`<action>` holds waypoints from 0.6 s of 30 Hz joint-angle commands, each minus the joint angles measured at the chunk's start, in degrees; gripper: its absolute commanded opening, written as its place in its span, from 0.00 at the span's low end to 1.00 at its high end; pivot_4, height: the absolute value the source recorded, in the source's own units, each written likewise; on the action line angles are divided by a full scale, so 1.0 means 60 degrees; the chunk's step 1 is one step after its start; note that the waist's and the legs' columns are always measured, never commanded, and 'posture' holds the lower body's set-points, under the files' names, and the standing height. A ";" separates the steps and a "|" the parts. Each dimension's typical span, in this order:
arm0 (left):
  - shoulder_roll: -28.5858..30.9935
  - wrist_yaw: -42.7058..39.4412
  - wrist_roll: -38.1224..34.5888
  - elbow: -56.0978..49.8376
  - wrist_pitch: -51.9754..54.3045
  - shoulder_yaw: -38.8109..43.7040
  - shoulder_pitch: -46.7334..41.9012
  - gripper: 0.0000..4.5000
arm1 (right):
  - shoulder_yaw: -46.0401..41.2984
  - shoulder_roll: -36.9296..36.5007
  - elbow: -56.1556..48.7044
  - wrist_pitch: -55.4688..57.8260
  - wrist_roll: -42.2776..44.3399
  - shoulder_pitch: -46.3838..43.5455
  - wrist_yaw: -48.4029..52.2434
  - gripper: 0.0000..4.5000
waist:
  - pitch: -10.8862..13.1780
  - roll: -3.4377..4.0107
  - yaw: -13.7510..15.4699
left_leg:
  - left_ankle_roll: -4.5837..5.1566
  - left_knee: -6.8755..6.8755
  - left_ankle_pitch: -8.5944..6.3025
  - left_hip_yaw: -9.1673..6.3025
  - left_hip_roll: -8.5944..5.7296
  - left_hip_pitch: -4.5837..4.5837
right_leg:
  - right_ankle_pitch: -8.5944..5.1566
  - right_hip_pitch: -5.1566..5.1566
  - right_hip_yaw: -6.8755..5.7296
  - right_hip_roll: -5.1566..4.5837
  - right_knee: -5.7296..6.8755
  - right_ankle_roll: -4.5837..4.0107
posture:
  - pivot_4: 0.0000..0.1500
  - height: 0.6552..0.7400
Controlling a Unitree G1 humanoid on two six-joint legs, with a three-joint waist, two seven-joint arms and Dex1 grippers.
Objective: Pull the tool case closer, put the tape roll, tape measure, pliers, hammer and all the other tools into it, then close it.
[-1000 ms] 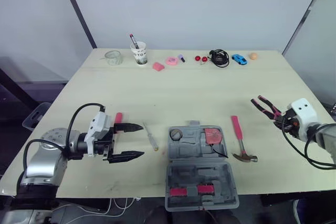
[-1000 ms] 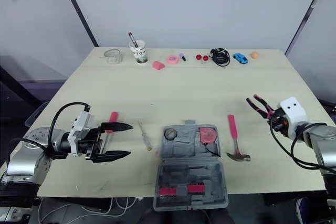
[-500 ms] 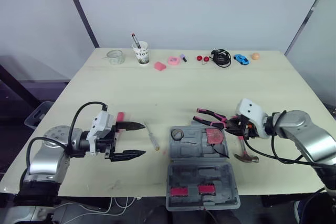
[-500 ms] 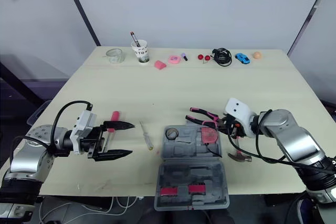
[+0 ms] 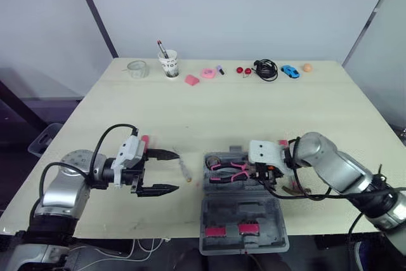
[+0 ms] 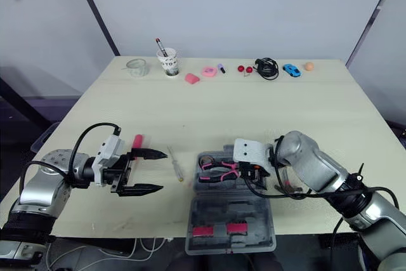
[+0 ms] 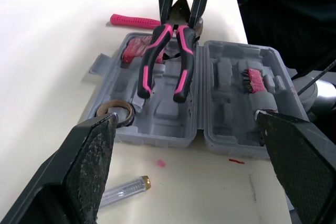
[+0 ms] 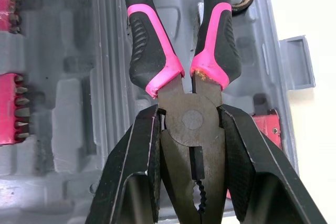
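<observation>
Has the tool case (image 5: 244, 214) lying open at the near middle of the table (image 5: 190, 112). Reaches the right gripper (image 5: 255, 171) over its far tray, farther left and lower than half a second ago, clamped on the head of the pliers (image 5: 225, 171), pink handles pointing left. Keeps the left gripper (image 5: 171, 171) spread wide just left of the case. Leaves the hammer (image 7: 134, 21) on the table right of the case. Shows tape roll (image 7: 114, 110) and tape measure (image 7: 135, 49) already in the tray.

Silver arms (image 5: 331, 164), white wrists (image 5: 263, 152), black cables (image 5: 105, 136); black left gripper (image 5: 178, 171), right gripper (image 8: 190, 117)
</observation>
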 commanded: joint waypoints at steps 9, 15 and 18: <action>0.0021 -0.0225 0.0233 0.0168 -0.0184 -0.0242 -0.0316 1.00 | 0.0921 0.0605 0.0337 0.0200 -0.1369 -0.0556 0.0001 0.24 | -0.0001 -0.0001 -0.0002 | 0.0000 0.0001 0.0000 0.0002 0.0000 0.0003 | -0.0001 -0.0006 0.0000 0.0000 0.0020 -0.0002 | 1.00 1.00; -0.0050 -0.0243 0.0326 0.0298 -0.0253 -0.0334 -0.0397 1.00 | 0.0840 0.1245 0.0715 0.0132 -0.1475 -0.0426 -0.0170 0.24 | -0.0001 -0.0003 -0.0012 | -0.0001 0.0001 0.0000 0.0000 0.0000 0.0006 | -0.0002 -0.0006 0.0000 0.0001 0.0028 -0.0003 | 1.00 1.00; -0.0039 -0.0269 0.0331 0.0293 -0.0218 -0.0366 -0.0390 1.00 | 0.0792 0.1370 0.0854 0.0016 -0.1547 -0.0382 -0.0222 0.24 | -0.0001 -0.0003 -0.0015 | -0.0001 0.0001 0.0001 0.0001 0.0000 0.0006 | -0.0002 -0.0006 0.0000 0.0001 0.0027 -0.0003 | 1.00 1.00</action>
